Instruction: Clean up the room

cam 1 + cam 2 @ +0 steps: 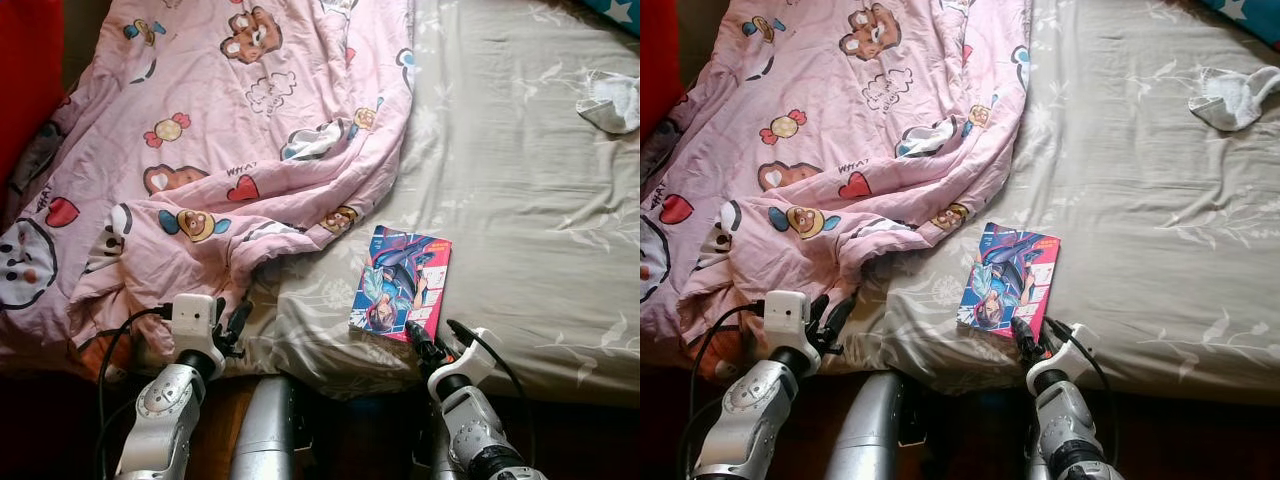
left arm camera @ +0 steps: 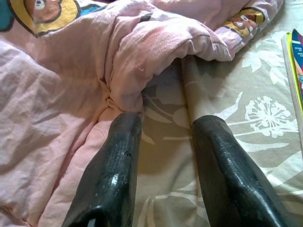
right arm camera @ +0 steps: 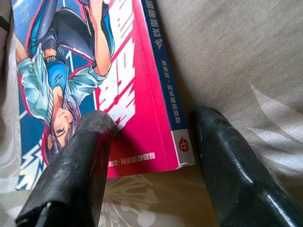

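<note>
- One bed (image 1: 520,180), grey leaf-print sheet.
- Pink quilt (image 1: 200,130) heaped on its left half.
- Comic book (image 1: 402,282) flat near the near edge.
- White sock (image 1: 612,102) far right.
- Right pincer (image 1: 432,350) open, astride the book's near corner.
- Left pincer (image 1: 232,328) open, holding nothing, at the quilt's near fold.

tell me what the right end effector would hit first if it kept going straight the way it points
Most likely the near corner of the glossy pink-and-blue comic book lying flat on the beige floral bedsheet. The open right end effector already straddles that corner by the spine.
</note>
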Robot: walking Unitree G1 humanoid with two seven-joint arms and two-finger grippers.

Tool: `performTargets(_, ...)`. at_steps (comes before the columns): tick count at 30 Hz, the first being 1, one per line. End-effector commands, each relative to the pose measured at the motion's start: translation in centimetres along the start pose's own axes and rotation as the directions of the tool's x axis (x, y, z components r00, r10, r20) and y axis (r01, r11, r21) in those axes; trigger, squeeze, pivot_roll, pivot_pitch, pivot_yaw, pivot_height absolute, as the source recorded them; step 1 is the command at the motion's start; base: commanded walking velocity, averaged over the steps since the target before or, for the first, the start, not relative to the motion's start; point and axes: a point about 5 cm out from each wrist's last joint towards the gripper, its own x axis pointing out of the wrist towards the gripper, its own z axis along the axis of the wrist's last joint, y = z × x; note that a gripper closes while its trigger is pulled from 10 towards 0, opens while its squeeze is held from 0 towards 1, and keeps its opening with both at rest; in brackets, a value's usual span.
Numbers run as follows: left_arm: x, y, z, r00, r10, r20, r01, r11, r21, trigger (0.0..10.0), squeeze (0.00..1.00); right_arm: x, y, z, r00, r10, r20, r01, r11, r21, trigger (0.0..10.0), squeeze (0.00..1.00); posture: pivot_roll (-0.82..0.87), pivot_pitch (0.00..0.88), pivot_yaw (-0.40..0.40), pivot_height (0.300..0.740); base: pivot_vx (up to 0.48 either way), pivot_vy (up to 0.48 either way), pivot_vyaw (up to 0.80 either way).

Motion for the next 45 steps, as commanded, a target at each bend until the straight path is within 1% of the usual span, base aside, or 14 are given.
performTargets(1, -0.9, 0.6, -1.1, 0.998, 0.020, -0.053, -0.019, 1.000, 0.013, 10.0, 0.00, -1.2, -0.9, -3.2, 0.993, -0.042, -0.111, 0.052, 0.995, 0.085, 10.0, 0.00, 0.17, 0.400, 0.156, 0.623, 0.000, 0.000, 0.00)
performTargets(7, -1.3, 1.2, -1.1, 0.997, 0.027, -0.066, -0.025, 0.999, 0.026, 10.0, 0.00, -1.0, -0.2, -3.4, 0.994, 0.004, -0.109, 0.008, 0.994, 0.105, 10.0, 0.00, 0.18, 0.399, 0.173, 0.623, 0.000, 0.000, 0.00)
performTargets(10, -1.4, 1.2, -1.2, 0.997, 0.026, -0.072, -0.023, 0.999, 0.029, 10.0, 0.00, -0.9, 0.0, -3.4, 0.994, 0.018, -0.106, -0.005, 0.993, 0.120, 10.0, 0.00, 0.18, 0.398, 0.175, 0.623, 0.000, 0.000, 0.00)
performTargets(11, -1.4, 1.2, -1.3, 0.997, 0.025, -0.076, -0.023, 0.999, 0.031, 10.0, 0.00, -0.8, 0.1, -3.3, 0.994, 0.033, -0.105, -0.020, 0.992, 0.124, 1.5, 0.00, 0.18, 0.399, 0.176, 0.623, 0.000, 0.000, 0.00)
performTargets(12, -1.4, 1.2, -1.3, 0.997, 0.025, -0.076, -0.022, 0.999, 0.031, 10.0, 0.00, -0.8, 0.2, -3.2, 0.994, 0.037, -0.103, -0.024, 0.992, 0.125, 0.0, 0.00, 0.18, 0.399, 0.176, 0.623, 0.000, 0.000, 0.00)
performTargets(17, -1.3, 1.1, -1.4, 0.996, 0.022, -0.082, -0.020, 0.999, 0.031, 10.0, 0.00, -0.6, 0.6, -3.3, 0.991, 0.082, -0.110, -0.068, 0.990, 0.127, 0.0, 0.00, 0.18, 0.403, 0.176, 0.623, 0.000, 0.000, 0.00)
performTargets(22, -1.3, 1.0, -1.5, 0.996, 0.021, -0.086, -0.019, 0.999, 0.025, 10.0, 0.00, -1.0, 0.1, -3.5, 0.991, 0.064, -0.121, -0.049, 0.992, 0.117, 0.0, 0.00, 0.17, 0.405, 0.172, 0.623, 0.000, 0.000, 0.00)
performTargets(26, -1.4, 1.0, -1.6, 0.996, 0.023, -0.089, -0.022, 1.000, 0.022, 10.0, 0.00, -1.1, 0.1, -3.7, 0.989, 0.068, -0.130, -0.054, 0.992, 0.110, 0.0, 0.00, 0.17, 0.407, 0.168, 0.623, 0.000, 0.000, 0.00)
performTargets(33, -1.1, 0.8, -1.8, 0.995, 0.022, -0.093, -0.021, 1.000, 0.018, 10.0, 0.00, -1.0, 0.1, -3.6, 0.990, 0.067, -0.123, -0.052, 0.992, 0.115, 0.0, 0.00, 0.16, 0.390, 0.162, 0.623, 0.000, 0.000, 0.00)
performTargets(39, -0.2, 0.8, -1.8, 0.996, 0.023, -0.091, -0.021, 1.000, 0.017, 10.0, 0.00, -0.7, 0.4, -3.3, 0.990, 0.070, -0.122, -0.061, 0.995, 0.081, 0.0, 0.00, 0.14, 0.354, 0.153, 0.623, 0.000, 0.000, 0.00)
performTargets(42, 0.1, 0.7, -1.9, 0.996, 0.022, -0.090, -0.021, 1.000, 0.016, 10.0, 0.00, -0.7, 0.2, -2.9, 0.993, 0.058, -0.102, -0.049, 0.995, 0.087, 0.0, 0.00, 0.13, 0.336, 0.148, 0.623, 0.000, 0.000, 0.00)
performTargets(45, 0.6, 0.6, -1.8, 0.996, 0.022, -0.084, -0.021, 1.000, 0.014, 10.0, 0.00, -0.6, 0.0, -2.4, 0.995, 0.042, -0.091, -0.037, 0.997, 0.063, 0.0, 0.00, 0.12, 0.308, 0.143, 0.623, 0.000, 0.000, 0.00)
